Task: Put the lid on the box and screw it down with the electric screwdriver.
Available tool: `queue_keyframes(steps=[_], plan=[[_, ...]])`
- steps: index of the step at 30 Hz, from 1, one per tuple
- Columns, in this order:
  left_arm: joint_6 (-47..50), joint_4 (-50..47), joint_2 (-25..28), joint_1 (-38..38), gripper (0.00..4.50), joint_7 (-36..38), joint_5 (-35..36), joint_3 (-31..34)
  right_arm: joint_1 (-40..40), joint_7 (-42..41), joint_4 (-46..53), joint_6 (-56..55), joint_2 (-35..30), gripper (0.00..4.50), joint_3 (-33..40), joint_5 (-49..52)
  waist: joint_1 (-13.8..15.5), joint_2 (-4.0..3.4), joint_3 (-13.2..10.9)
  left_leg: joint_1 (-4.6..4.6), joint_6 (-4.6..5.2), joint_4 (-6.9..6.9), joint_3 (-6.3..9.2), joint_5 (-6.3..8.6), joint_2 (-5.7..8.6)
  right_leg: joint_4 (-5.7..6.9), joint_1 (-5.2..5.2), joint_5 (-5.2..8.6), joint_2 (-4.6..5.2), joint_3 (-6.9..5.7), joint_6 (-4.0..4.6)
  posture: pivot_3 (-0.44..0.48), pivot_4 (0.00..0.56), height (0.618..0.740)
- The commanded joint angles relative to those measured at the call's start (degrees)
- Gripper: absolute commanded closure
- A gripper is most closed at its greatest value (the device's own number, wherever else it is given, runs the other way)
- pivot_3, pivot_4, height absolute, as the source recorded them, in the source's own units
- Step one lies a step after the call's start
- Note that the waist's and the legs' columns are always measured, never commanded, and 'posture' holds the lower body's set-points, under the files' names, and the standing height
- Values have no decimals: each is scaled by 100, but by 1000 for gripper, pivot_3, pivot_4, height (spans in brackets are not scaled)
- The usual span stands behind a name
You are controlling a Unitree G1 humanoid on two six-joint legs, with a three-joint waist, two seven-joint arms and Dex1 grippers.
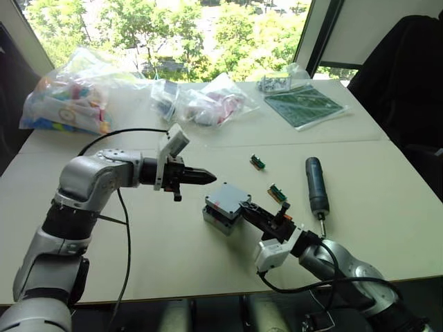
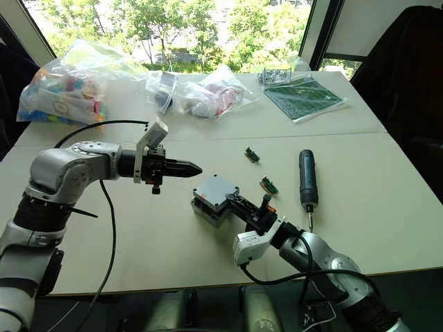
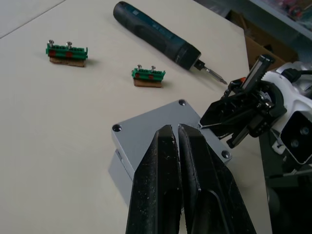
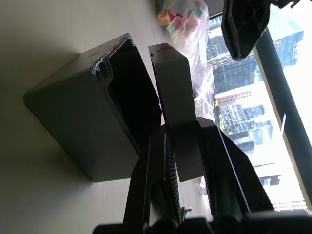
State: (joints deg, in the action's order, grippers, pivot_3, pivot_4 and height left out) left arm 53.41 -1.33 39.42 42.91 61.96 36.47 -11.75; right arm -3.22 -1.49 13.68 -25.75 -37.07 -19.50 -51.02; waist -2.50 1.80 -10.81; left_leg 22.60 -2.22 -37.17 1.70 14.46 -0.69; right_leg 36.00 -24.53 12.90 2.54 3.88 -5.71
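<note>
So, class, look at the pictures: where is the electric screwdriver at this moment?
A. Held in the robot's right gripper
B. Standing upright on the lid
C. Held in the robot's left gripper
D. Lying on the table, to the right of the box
D. The electric screwdriver lies flat on the table, apart from both grippers, while the right gripper is shut on the lid over the box.
</note>
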Motion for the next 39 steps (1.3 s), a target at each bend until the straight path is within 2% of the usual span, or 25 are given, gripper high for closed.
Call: queue_keyframes(steps=[1, 16, 24, 39], plan=[[-487, 105, -16, 71, 4370, 258, -373, -186, -44, 119, -1, -188, 37, 4374, -12, -101, -1, 0, 0, 0, 0, -1, -2, 0, 1, -1, 1, 0, 1, 2, 0, 0, 150, 740], [-661, 49, -220, -200, 4370, 442, -697, -243, -224, 304, -461, -664, -100, 4374, -88, -436, -1, 1, 0, -6, 1, -4, -3, 0, 1, 3, 7, 0, 1, 5, -1, 0, 150, 740], [-587, -53, -272, -261, 4370, 425, -747, -219, -352, 241, -594, -573, 113, 4374, -237, -572, -6, 1, 1, -10, 1, -4, -2, 0, 1, 6, 8, -1, -1, 4, 1, 0, 150, 740], [-1235, -135, -152, -497, 4370, 635, -1588, -890, 85, 269, -407, -605, 32, 4374, -221, -646, 1, 14, 24, -22, 1, -4, -1, 0, 1, 8, 23, -1, 0, 5, 3, 0, 150, 740]])
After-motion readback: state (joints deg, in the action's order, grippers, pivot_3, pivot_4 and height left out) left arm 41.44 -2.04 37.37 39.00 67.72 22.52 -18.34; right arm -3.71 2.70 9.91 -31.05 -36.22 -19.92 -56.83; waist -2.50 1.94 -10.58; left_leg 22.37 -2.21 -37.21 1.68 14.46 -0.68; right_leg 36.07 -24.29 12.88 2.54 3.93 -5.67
